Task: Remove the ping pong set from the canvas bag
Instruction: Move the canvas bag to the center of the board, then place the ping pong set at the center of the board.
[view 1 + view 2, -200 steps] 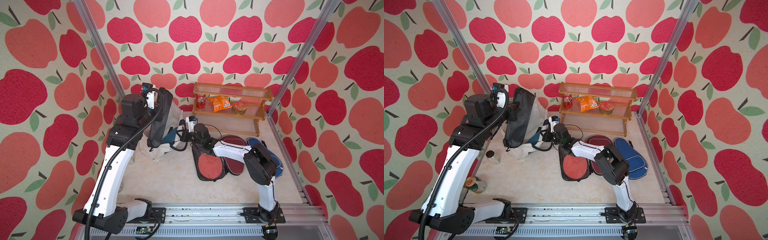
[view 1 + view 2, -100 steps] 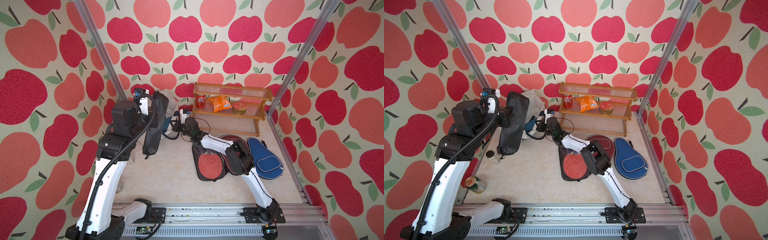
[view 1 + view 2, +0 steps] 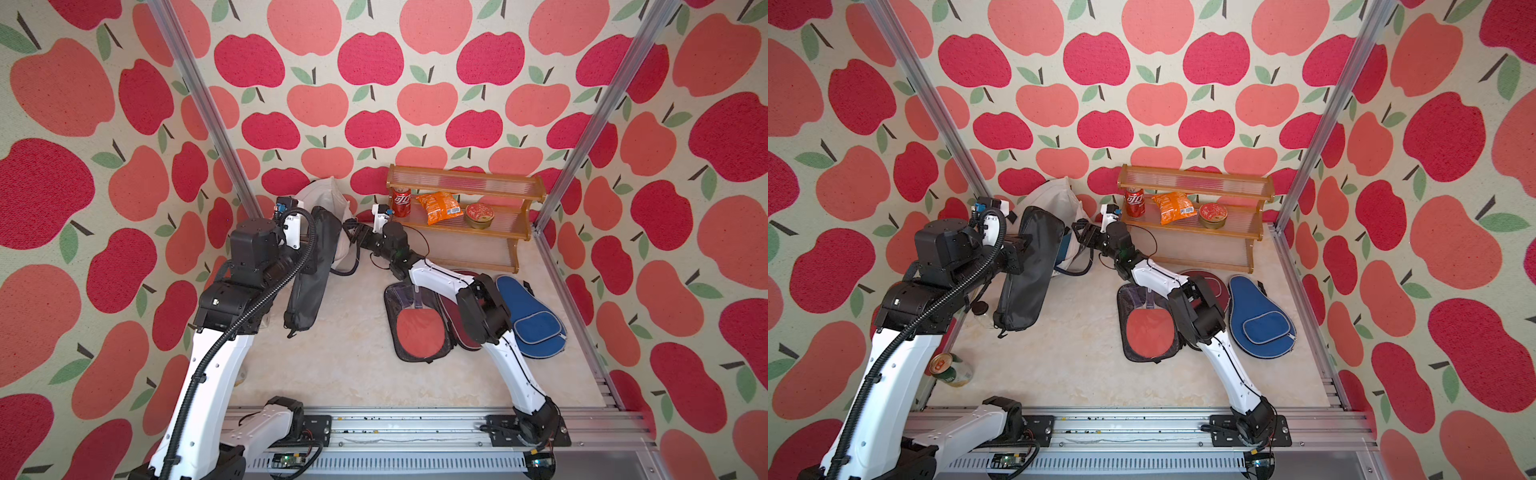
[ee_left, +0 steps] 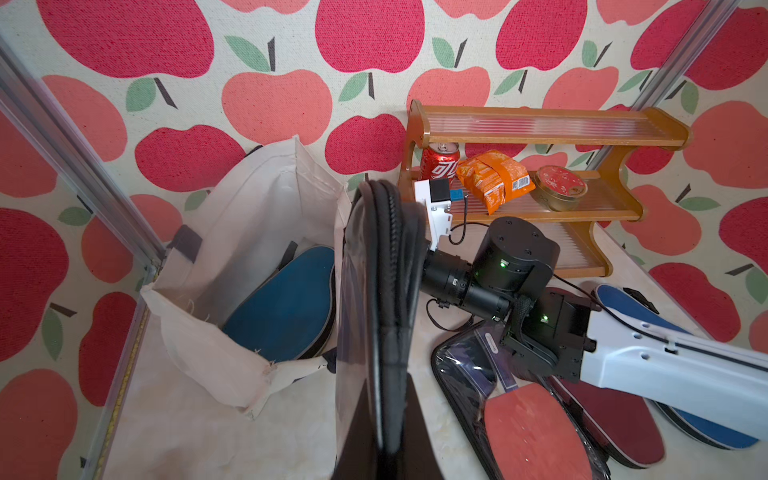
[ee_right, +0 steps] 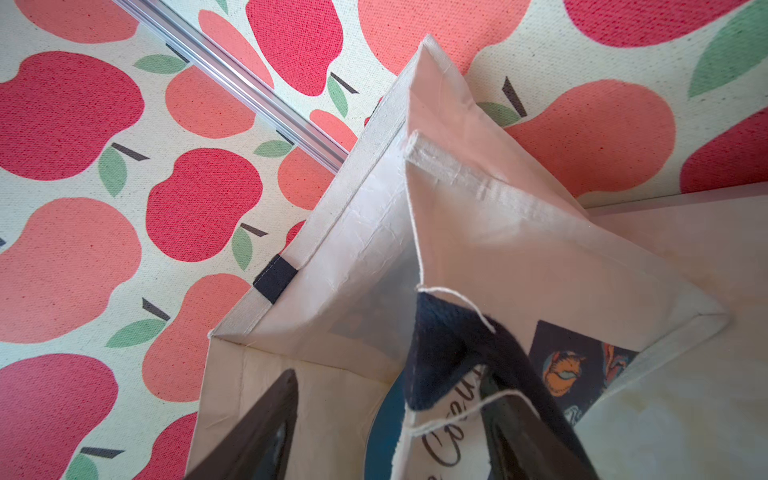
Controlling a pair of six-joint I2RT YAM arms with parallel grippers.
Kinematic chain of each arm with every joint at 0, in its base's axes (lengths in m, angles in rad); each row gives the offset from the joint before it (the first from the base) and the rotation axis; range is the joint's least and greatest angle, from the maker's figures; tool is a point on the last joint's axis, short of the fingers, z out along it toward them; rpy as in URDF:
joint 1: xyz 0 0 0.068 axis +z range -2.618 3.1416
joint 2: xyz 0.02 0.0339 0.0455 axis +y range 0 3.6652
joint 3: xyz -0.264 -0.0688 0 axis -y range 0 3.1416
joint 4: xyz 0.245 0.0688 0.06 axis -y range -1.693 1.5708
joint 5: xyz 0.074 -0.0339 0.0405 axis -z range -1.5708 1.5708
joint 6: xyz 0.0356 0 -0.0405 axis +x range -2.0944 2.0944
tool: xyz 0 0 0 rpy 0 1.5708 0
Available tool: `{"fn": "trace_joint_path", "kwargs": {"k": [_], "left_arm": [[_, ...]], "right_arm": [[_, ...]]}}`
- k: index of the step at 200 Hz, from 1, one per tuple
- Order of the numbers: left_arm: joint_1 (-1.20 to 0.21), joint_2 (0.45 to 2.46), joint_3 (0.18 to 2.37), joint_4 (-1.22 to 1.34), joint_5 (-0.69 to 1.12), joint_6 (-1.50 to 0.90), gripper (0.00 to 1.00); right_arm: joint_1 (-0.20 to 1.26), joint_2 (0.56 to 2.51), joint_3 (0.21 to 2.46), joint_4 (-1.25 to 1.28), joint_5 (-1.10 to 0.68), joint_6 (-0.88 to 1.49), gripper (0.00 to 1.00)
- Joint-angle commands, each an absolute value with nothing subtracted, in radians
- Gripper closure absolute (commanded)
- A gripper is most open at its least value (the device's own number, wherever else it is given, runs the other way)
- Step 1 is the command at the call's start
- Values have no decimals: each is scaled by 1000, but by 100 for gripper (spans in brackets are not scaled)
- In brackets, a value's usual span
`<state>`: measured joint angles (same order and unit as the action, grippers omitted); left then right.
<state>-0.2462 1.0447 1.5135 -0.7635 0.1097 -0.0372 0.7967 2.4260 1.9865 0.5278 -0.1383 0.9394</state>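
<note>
My left gripper (image 4: 384,451) is shut on a black-edged clear paddle case (image 3: 309,270), holding it edge-up in the air beside the canvas bag (image 3: 328,195). The off-white bag (image 4: 257,199) stands open at the back wall with a teal-blue case (image 4: 286,307) inside. My right gripper (image 5: 390,436) is open at the bag's rim (image 3: 1079,232), jaws apart around the wall and its navy strap (image 5: 449,349). Lying on the table are a clear case with a red paddle (image 3: 417,328), a maroon case (image 3: 1204,282) and a dark blue case (image 3: 528,316).
A wooden shelf (image 3: 461,183) at the back right holds a cola can (image 3: 401,201), an orange snack packet (image 3: 440,208) and a round tin (image 3: 479,215). A drink can (image 3: 951,370) lies by the left wall. Aluminium posts (image 3: 199,108) stand at the back corners.
The left gripper lowered the clear case a little. The right gripper carried the bag's rim toward the back wall, then opened.
</note>
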Motion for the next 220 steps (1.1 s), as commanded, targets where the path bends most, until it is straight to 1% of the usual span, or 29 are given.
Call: {"fn": "trace_joint_path", "kwargs": {"k": [1,24,67,104,148,195,220], "left_arm": [[-243,995,1506,-740,161,-45,100],[-245,973,1478,-761,182,-29,100],[-269,956,1384,-781,173,-20,100],[-314,954,1308,-777,125,-19,100],[-375,983,1264,-790,64,46,100],[-463,1039,1237,-798,-34,122,100],[-523,1080,1220,-790,-121,151,100]], "right_arm": [[793,2428,2034,573,-186,974,26],[790,2396,2017,554,-208,966,24],[782,2326,1920,535,-187,991,23],[773,2305,1891,505,-183,1011,23],[773,2231,1813,501,-177,978,23],[773,2080,1635,504,-138,901,23],[776,1967,1502,544,-90,871,24]]}}
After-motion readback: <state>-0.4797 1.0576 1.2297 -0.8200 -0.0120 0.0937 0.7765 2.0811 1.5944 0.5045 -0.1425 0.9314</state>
